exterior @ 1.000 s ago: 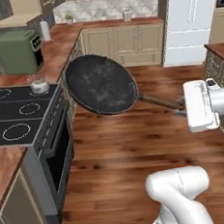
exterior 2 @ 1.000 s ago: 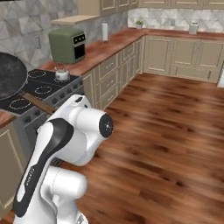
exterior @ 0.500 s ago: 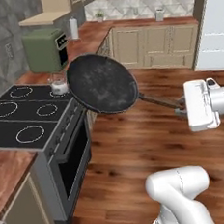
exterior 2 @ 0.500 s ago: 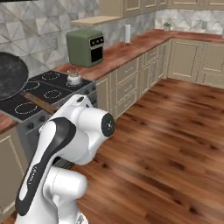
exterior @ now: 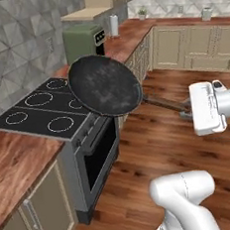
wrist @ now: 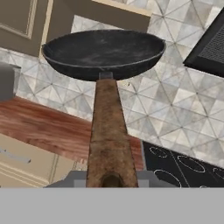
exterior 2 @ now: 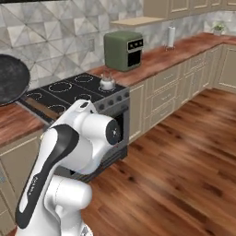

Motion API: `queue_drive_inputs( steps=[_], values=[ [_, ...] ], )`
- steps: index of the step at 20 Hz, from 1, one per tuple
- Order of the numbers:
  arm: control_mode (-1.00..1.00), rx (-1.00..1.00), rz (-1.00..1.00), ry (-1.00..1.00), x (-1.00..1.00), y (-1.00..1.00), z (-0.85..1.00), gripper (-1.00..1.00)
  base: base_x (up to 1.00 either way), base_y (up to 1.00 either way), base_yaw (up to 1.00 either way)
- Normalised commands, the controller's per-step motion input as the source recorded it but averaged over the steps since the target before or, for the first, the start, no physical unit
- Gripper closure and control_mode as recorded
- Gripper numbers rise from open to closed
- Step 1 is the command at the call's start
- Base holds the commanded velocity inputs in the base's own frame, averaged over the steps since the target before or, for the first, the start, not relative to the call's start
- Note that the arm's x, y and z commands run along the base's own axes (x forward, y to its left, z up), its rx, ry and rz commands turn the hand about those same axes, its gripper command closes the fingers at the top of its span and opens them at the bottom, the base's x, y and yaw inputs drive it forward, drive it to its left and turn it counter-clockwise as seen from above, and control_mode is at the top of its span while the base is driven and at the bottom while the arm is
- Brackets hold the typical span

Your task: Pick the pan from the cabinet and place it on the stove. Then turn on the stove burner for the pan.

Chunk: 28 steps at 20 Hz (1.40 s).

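The black, worn-grey pan (exterior: 104, 85) hangs tilted in the air just off the stove's front right corner. Its long brown handle (exterior: 163, 104) runs right to my gripper (exterior: 188, 112), which is shut on the handle's end. In the hand view the pan (wrist: 103, 52) sits level at the far end of the handle, and my gripper (wrist: 111, 180) clamps the near end. The pan's edge (exterior 2: 11, 78) shows at the far left of the right base view. The glossy black stove (exterior: 39, 112) (exterior 2: 64, 92) with white rings lies left of the pan. A beige cabinet door (wrist: 19, 17) shows behind the pan.
A green countertop oven (exterior: 82, 40) (exterior 2: 122, 50) stands on the wooden counter (exterior: 16, 159) beyond the stove. A small metal kettle (exterior 2: 107, 83) sits on the front right burner. A paper towel roll (exterior: 113, 25) stands further along. Wooden floor (exterior: 155, 148) lies to the right.
The whole scene has shifted with the base: stove and counter now sit closer and further right in the left base view. The pan stays held the same way in my gripper.
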Motion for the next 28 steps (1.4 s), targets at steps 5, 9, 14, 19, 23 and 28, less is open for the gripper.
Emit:
queue_drive_inputs(
  steps=[5, 9, 14, 19, 23, 28],
  values=[
    [1.0, 0.0, 0.0, 0.0, 0.0, 0.0, 0.0, 1.0, 0.0, 0.44, 0.43],
    [1.0, 0.0, 0.0, 0.0, 0.0, 0.0, 0.0, 1.0, 0.01, 0.26, 0.48],
    [1.0, 0.0, 0.0, 0.0, 0.0, 0.0, 0.0, 1.0, 0.38, 0.02, 0.44],
    [1.0, 0.0, 0.0, 0.0, 0.0, 0.0, 0.0, 1.0, 0.33, 0.03, 0.45],
    [1.0, 0.0, 0.0, 0.0, 0.0, 0.0, 0.0, 1.0, 0.52, 0.0, 0.46],
    [1.0, 0.0, 0.0, 0.0, 0.0, 0.0, 0.0, 1.0, 0.65, 0.0, 0.45]
  ],
)
